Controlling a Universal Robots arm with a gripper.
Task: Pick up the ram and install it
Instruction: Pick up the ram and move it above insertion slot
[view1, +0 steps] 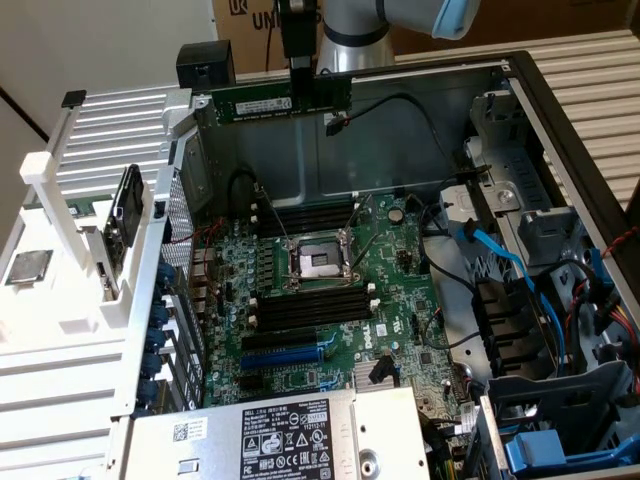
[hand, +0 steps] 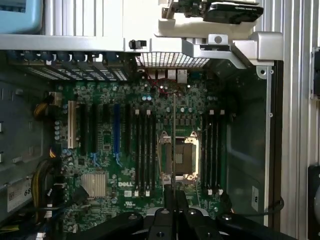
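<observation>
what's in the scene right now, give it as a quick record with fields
fingers: shut on the ram
ram: held lengthwise in the air over the open case, in no slot
case: open, motherboard exposed
motherboard: green, cpu socket near its middle
memory slots: black rows on both sides of the socket
task state: ram picked up, not yet installed
</observation>
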